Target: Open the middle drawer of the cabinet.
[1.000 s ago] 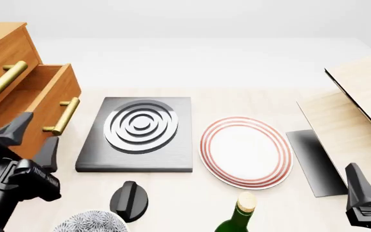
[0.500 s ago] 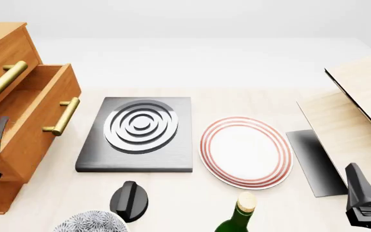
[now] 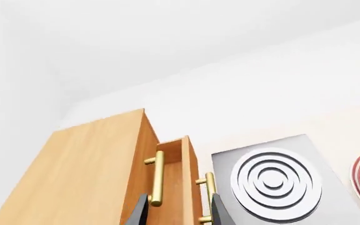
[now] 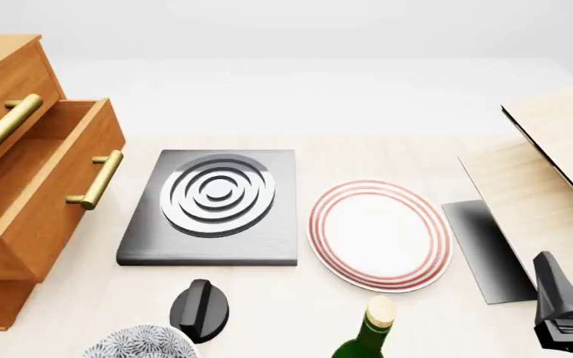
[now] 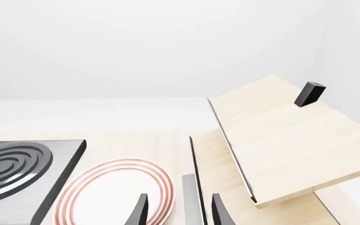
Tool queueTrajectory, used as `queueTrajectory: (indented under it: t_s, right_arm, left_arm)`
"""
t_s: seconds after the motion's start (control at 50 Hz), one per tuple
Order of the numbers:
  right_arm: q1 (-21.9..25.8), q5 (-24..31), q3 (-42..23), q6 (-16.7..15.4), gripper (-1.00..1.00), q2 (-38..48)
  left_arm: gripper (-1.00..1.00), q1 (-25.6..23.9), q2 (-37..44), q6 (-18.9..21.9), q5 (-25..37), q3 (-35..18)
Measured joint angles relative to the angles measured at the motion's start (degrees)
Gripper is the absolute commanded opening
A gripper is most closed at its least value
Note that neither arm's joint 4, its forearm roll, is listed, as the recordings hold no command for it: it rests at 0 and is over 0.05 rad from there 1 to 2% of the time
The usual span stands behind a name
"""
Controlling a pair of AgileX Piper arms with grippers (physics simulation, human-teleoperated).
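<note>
The orange-brown cabinet (image 4: pixel 8 82) stands at the table's left edge. Its middle drawer (image 4: pixel 42 194) is pulled out toward the table, gold bar handle (image 4: pixel 95 179) facing right, with the box open on top. The left wrist view looks down on the cabinet (image 3: pixel 86 173), the middle drawer (image 3: pixel 181 187) and its handle (image 3: pixel 209 199). My left gripper (image 3: pixel 178 213) is open, empty, and held back from both handles. Only a dark sliver of it shows at the front view's left edge. My right gripper (image 5: pixel 178 213) is open and empty, low at the front right, one finger (image 4: pixel 557 292) showing.
A black slab with white rings (image 4: pixel 212 201) lies just right of the drawer. A red-rimmed plate (image 4: pixel 381 235) is mid-table. Near the front edge are a black knob (image 4: pixel 200 307), a patterned bowl (image 4: pixel 137 344) and a green bottle (image 4: pixel 371 332). Pale wood boards (image 4: pixel 555 156) lean at right.
My left arm has drawn away from the drawer front, leftward and upward, almost out of the front view. The drawer stays pulled out. The right arm has not moved.
</note>
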Motion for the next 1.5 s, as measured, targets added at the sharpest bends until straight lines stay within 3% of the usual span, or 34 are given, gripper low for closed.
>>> queueTrajectory:
  t_s: [0.32, 0.56, 0.92, 1.5]
  right_arm:
    - [0.0, 0.0, 0.0, 0.0, 1.00, 0.0]
    - [0.0, 0.0, 0.0, 0.0, 1.00, 0.0]
    - [0.0, 0.0, 0.0, 0.0, 1.00, 0.0]
    - [0.0, 0.0, 0.0, 0.0, 1.00, 0.0]
  left_arm:
    - [1.00, 1.9, 9.2, -11.1, 3.4, -0.6]
    - [1.00, 3.6, 14.3, -15.7, 1.8, 2.6]
    - [1.00, 4.3, 19.8, -17.5, -3.9, 7.5]
    - [1.00, 4.3, 25.0, -17.1, -12.1, 14.6]
